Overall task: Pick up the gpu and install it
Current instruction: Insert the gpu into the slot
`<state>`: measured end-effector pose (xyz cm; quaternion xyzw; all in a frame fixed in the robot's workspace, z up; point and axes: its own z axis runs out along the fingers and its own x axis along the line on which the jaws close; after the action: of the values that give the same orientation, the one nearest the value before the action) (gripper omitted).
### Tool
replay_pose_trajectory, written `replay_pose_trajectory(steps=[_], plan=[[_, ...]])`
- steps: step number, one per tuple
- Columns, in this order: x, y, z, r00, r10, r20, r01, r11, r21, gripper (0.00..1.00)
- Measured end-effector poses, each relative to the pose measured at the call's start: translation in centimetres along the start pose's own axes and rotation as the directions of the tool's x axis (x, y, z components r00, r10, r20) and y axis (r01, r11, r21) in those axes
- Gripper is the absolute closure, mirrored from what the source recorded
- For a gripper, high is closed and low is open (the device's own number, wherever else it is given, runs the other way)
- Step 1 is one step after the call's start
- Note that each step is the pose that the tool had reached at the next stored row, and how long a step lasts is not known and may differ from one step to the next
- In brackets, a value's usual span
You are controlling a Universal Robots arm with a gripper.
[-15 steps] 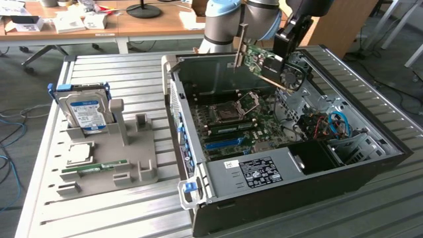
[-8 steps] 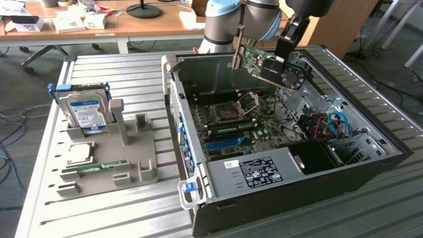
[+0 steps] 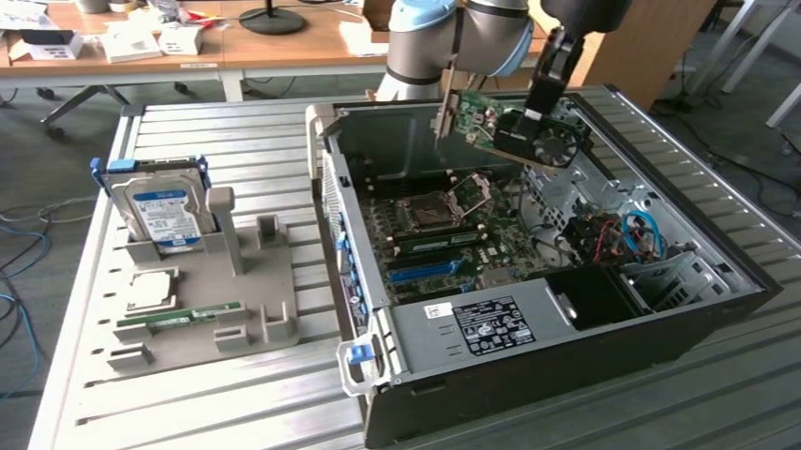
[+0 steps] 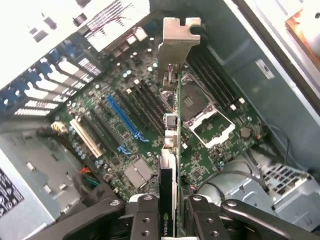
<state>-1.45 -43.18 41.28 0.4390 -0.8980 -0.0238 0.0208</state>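
Green circuit board and a black fan face are what I see of the gpu (image 3: 511,129), which hangs in the air over the far end of the open computer case (image 3: 564,394), tilted and clear of every wall. The gripper (image 3: 526,117) is clamped on it from above, its two fingers (image 4: 145,215) pressed against the flat faces near one end. Through the wrist view the card runs edge-on away from me, ending in its silvery bracket (image 4: 177,40), with nothing touching either long edge. Beneath that edge lies the motherboard (image 3: 432,248); the card sits over the CPU socket (image 4: 207,117) and the dark memory slots, while the blue slot (image 4: 122,117) lies off to one side, apart from the card. Open air surrounds the card above the case rim. Toward the exterior view's right the case is crowded by red and blue cables (image 3: 620,234). Well apart, on the slatted table (image 3: 188,403), a grey holder (image 3: 269,328) carries a hard drive (image 3: 169,211) standing upright and a green RAM stick (image 3: 182,320) lying flat.
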Motion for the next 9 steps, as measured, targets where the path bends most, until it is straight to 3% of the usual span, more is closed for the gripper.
replay_pose_trajectory(steps=[4, 9], plan=[[0.0, 0.0, 0.04, 0.9973, -0.073, -0.0045, 0.073, 0.9974, 0.0011, 0.74], [0.0, -0.01, 0.09, 0.9867, -0.162, -0.0101, 0.162, 0.9867, 0.0019, 0.74]])
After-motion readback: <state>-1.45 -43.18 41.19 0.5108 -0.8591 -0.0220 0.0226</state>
